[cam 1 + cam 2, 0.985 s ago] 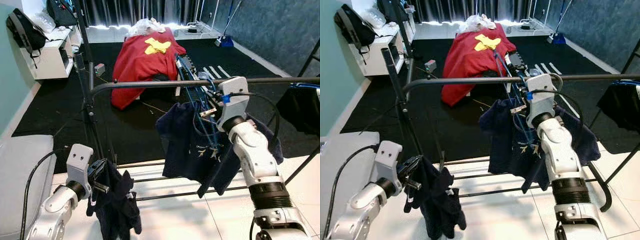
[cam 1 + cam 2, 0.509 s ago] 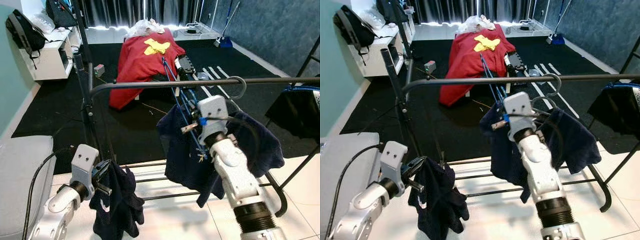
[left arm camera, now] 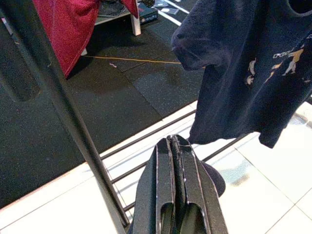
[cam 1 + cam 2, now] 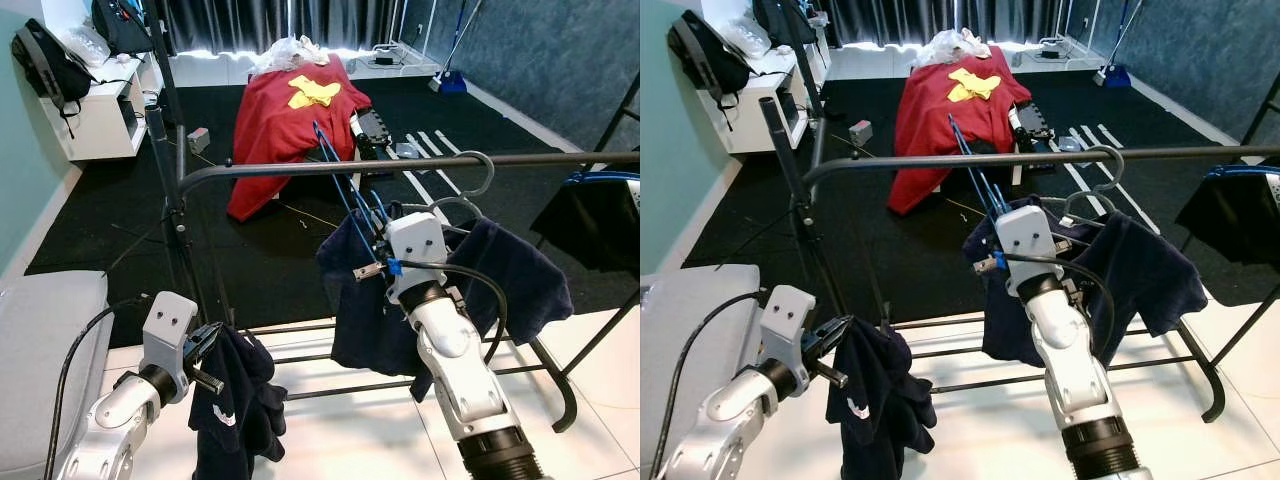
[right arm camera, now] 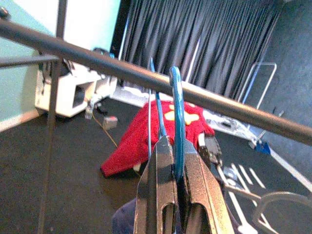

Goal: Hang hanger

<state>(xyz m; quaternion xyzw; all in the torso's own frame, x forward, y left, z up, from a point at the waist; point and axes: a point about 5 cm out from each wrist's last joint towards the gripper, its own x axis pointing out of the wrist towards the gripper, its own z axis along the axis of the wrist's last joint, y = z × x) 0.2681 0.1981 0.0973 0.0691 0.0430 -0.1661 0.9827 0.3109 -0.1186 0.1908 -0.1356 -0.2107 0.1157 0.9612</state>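
Right gripper (image 5: 176, 181): jaws closed on the blue hanger (image 5: 176, 117); it has dropped below and left of its earlier position.
Blue hanger: hook rising past the rail (image 4: 400, 165), not yet hung on it.
Grey hanger (image 4: 470, 185): on the rail, carrying the navy shirt (image 4: 510, 275).
Left gripper (image 3: 176, 156): jaws closed on the dark garment (image 4: 235, 405), low.
Implication: judged, a fresh approach is needed.

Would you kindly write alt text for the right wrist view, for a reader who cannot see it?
The right gripper is shut on a blue hanger whose hook rises past a dark clothes rail crossing the frame. Behind are a red cloth with a yellow patch, black flooring and dark curtains.
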